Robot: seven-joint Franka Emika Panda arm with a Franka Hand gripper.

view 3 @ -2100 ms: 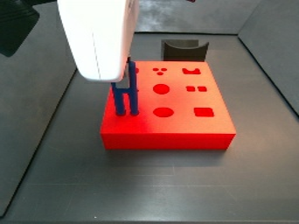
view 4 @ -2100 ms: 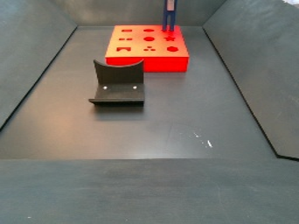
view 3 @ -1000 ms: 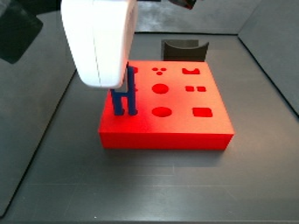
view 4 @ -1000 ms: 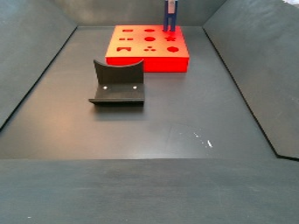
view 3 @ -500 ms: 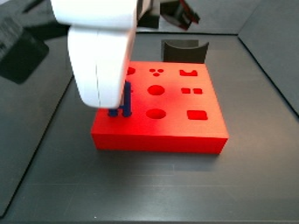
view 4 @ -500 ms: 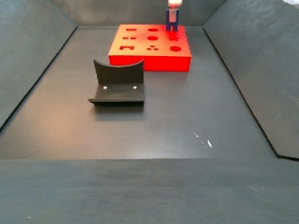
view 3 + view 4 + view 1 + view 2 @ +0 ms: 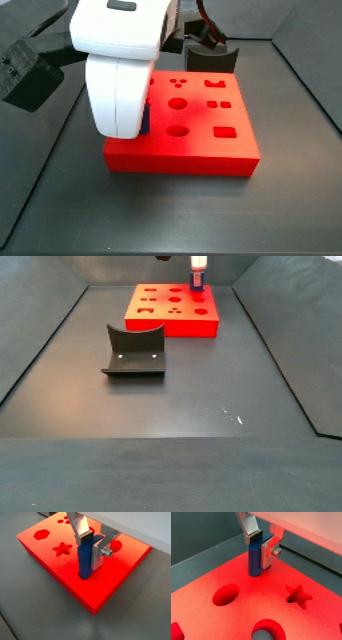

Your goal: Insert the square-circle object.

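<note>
Wrist views both show the gripper (image 7: pixel 92 543) directly over the red block (image 7: pixel 60 567), its fingers (image 7: pixel 250 528) pinching the upper part of the square-circle object (image 7: pixel 86 559). That slim blue piece stands upright with its lower end sunk into a hole near one corner of the block's top face (image 7: pixel 255 561). A star hole (image 7: pixel 298 595) and round holes (image 7: pixel 226 594) lie nearby on the same face.

Compared with half a second ago, the white arm body (image 7: pixel 118 60) in a side view has come lower and now covers most of the blue piece, where more of it was visible before. Two seconds back the piece stood tall above the block, so it has gone deeper. The red block (image 7: pixel 185 130) has shifted slightly on the surface (image 7: pixel 187 406) since then.

In a side view the dark grey curved holder (image 7: pixel 134 351) stands well apart from the block, unmoved.
</note>
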